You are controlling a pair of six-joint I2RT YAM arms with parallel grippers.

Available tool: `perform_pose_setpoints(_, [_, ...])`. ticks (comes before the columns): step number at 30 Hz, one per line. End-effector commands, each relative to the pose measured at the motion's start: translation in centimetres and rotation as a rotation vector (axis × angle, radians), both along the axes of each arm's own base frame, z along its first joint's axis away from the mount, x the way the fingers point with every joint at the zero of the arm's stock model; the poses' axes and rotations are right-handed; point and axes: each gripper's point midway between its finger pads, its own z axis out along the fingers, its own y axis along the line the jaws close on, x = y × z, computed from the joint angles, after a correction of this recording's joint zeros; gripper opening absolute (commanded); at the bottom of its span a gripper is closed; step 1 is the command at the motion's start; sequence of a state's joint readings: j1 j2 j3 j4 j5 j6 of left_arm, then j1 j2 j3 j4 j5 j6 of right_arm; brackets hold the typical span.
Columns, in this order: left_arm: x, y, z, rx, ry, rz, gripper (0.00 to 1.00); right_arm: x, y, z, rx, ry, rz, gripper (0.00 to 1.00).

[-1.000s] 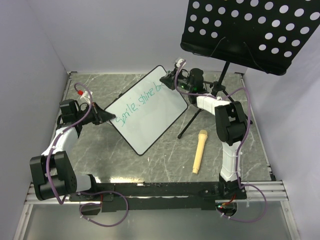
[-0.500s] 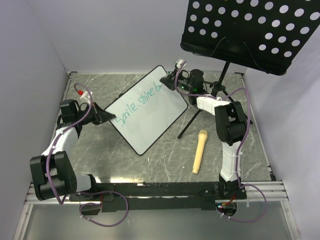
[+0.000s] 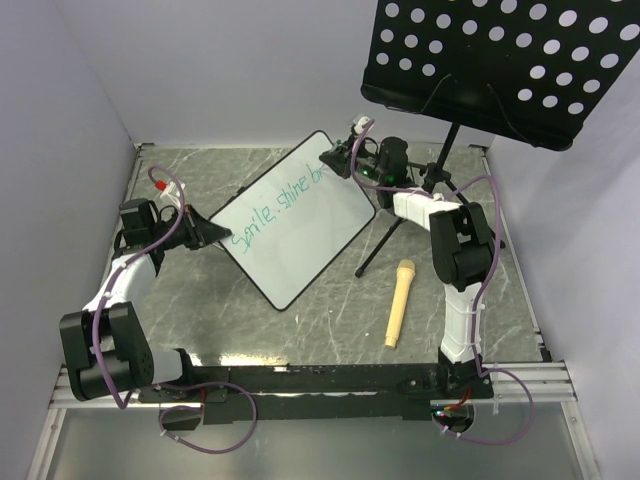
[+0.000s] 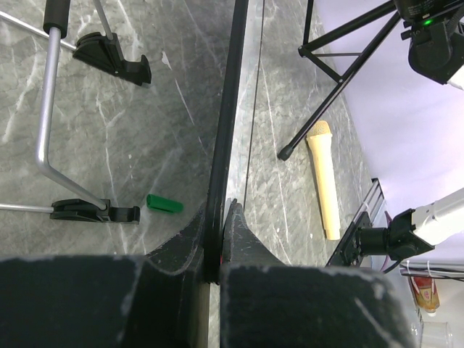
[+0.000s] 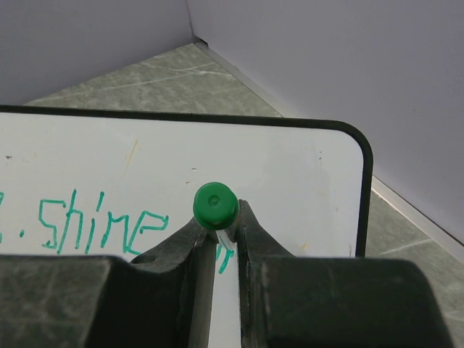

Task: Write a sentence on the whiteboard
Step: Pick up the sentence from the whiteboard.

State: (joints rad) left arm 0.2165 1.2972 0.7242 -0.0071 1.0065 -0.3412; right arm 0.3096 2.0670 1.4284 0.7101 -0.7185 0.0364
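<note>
Sentence [image 3: 283,212] on the whiteboard [image 3: 300,245] reads roughly "Smile, shine b", seemingly unfinished; right gripper [image 5: 220,232] pinches green marker [image 5: 215,205], left gripper [image 4: 219,217] clamps its edge.

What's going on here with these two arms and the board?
The left fingers are shut on the whiteboard at its black frame, steadying it. The right fingers grip a green marker pointed at the board near its far corner. The sentence reads roughly "Smile, shine b", so it looks unfinished.
</note>
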Motion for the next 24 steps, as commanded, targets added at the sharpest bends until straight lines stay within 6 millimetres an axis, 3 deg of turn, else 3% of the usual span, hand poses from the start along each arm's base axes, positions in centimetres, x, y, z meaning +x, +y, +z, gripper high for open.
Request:
perform_pose_setpoints(1, [2.1,3.0,-2.8,0.264,-0.111,0.083,0.01,1.0,-0.4,4.8,0.038,-0.114,-0.026,0.00])
perform_pose_setpoints(10, [2.1,3.0,-2.8,0.263,-0.110,0.085,0.01,2.5,-0.4,3.9,0.019,-0.096,-0.049,0.00])
perform_pose_setpoints(24, [2.2,3.1,-2.8,0.262,-0.109,0.086,0.01,0.5,-0.3,2.2,0.004,-0.077,0.001,0.00])
